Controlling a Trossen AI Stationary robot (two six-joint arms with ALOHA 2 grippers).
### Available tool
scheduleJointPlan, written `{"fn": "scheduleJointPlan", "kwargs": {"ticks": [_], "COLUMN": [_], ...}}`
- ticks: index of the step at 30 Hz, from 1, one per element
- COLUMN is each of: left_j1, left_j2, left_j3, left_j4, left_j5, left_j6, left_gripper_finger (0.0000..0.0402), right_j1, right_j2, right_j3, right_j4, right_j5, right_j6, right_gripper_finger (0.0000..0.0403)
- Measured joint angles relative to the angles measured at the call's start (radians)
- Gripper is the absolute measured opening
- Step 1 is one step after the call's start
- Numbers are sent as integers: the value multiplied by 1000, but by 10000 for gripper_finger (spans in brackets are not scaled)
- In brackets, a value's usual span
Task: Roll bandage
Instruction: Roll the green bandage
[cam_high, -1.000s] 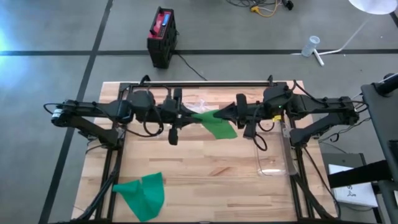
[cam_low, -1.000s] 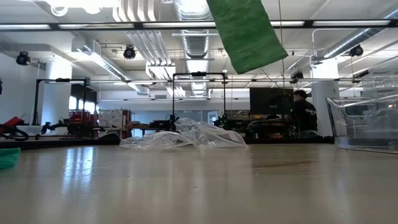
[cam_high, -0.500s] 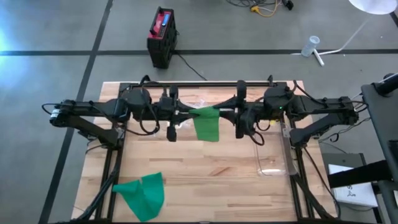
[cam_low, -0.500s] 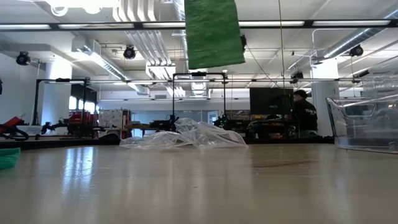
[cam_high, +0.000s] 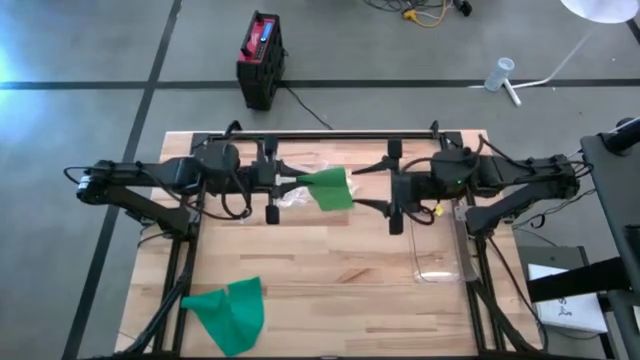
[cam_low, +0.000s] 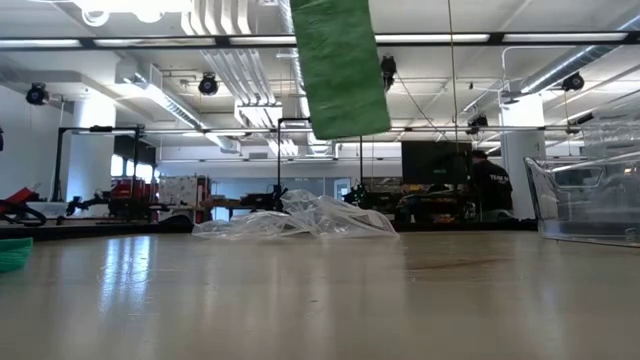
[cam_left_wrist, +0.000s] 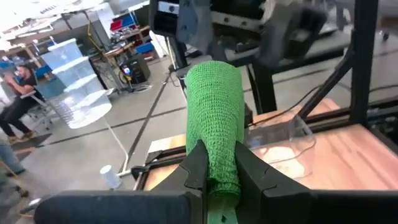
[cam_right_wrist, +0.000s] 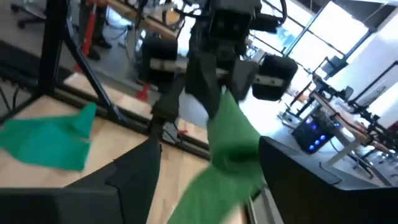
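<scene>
A green bandage, partly wound into a loose roll, is held high above the middle of the wooden table. My left gripper is shut on its left end. The low view shows the bandage hanging well clear of the tabletop. My right gripper faces it from the right and is open, one finger on either side of the bandage's free end without touching it. A second green bandage lies crumpled flat on the table at the near left. My left gripper pinches the bandage's left end between its two fingers. The fingers come in about level from the table's left. The wound bandage sticks out past the fingertips toward the right arm and droops, lifted clear of the table.
A crumpled clear plastic bag lies on the table under the grippers, toward the far side. A clear plastic container stands at the right edge. A black frame bar runs along the far edge.
My right gripper has opened, let go of the bandage and rolled its wrist. The bandage, earlier spread between both grippers with a flap hanging, now hangs gathered from my left gripper alone.
</scene>
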Motion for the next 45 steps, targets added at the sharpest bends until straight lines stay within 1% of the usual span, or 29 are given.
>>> {"fn": "scheduleJointPlan", "kwargs": {"ticks": [3,6,8,9,12,18,22,30,35,38,42,45], "left_j1": [-6,-9,-11,-12,-17,-23,-23,-23,-23,-23,-23,-23], "left_j2": [11,21,28,30,30,30,31,31,30,31,30,28], "left_j3": [0,0,0,0,0,0,0,0,0,0,0,0], "left_j4": [-7,-20,-23,-25,-23,-22,-22,-17,-17,-23,-28,-36], "left_j5": [1,3,3,2,1,1,1,1,1,1,0,-29], "left_j6": [44,91,118,130,171,252,258,239,237,237,236,237], "left_gripper_finger": [29,26,28,30,33,27,34,29,40,39,35,36], "right_j1": [7,9,9,9,5,2,0,-3,-9,-12,-12,-12], "right_j2": [15,17,15,15,19,24,24,35,62,84,82,76], "right_j3": [-49,-117,-154,-168,-194,-205,-211,-213,-208,-209,-209,-211], "right_j4": [97,247,326,338,334,336,336,343,354,374,384,379], "right_j5": [4,18,53,77,117,108,108,108,108,108,108,108], "right_j6": [3,-4,-2,4,25,169,206,206,205,192,185,186], "right_gripper_finger": [268,270,270,270,270,254,236,203,186,169,145,131]}}
